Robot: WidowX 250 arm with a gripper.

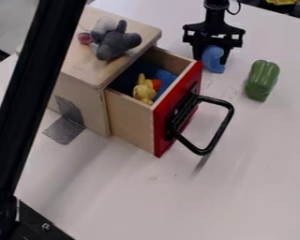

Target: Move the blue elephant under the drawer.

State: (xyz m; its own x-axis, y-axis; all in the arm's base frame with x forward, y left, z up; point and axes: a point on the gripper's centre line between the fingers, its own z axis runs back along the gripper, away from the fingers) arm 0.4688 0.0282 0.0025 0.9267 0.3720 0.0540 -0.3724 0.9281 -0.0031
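Black bar [32, 93]: nearest, slanting up left side.
Blue elephant [212, 62]: at gripper [213, 49], beyond drawer's red front.
Gripper: can't tell whether open or closed.
Green bell pepper [262, 80]: near elephant, apart.
Drawer [130, 118]: pulled out, yellow toy [143, 90] inside.

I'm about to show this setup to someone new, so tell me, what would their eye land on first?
Probably the pulled-out drawer's bright red front near the middle, its black handle jutting out, with a yellow toy inside the drawer. Next, the black gripper at the top, right at the blue elephant, with a green toy nearby on the right.
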